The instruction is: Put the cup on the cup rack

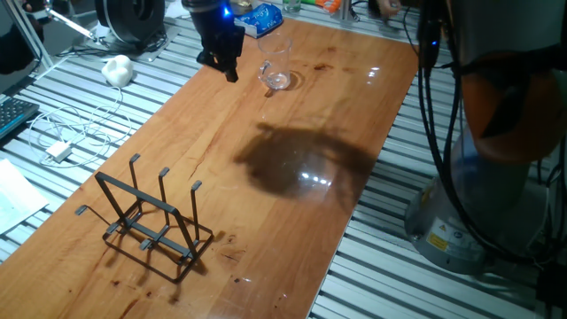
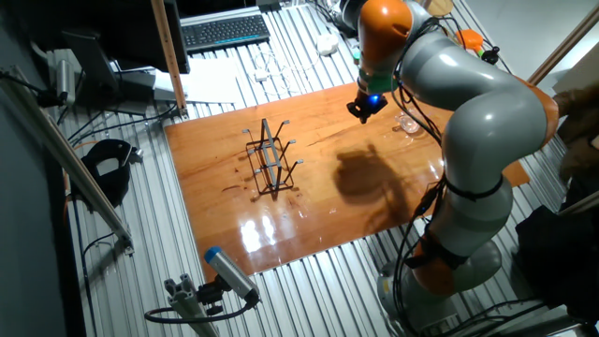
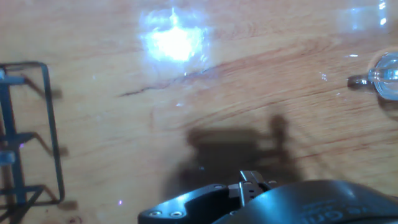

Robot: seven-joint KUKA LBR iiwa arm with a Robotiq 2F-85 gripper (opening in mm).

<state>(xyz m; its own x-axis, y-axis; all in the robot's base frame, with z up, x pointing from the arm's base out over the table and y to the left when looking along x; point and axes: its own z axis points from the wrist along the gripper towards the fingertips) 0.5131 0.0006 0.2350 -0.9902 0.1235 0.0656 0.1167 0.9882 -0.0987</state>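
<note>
The clear cup (image 1: 277,68) stands upright on the far part of the wooden table; it also shows in the other fixed view (image 2: 409,122) and at the right edge of the hand view (image 3: 385,79). The black wire cup rack (image 1: 151,220) stands at the near left end of the table, with three upright prongs; it also shows in the other fixed view (image 2: 270,159) and at the left edge of the hand view (image 3: 28,134). My gripper (image 1: 227,67) hangs above the table just left of the cup, apart from it and holding nothing. Its fingers read as one dark mass.
A blue-and-white packet (image 1: 252,18) lies at the table's far end behind the gripper. A white object (image 1: 117,68) and white cables (image 1: 62,133) lie on the slatted bench to the left. The arm's base (image 1: 496,195) stands to the right of the table.
</note>
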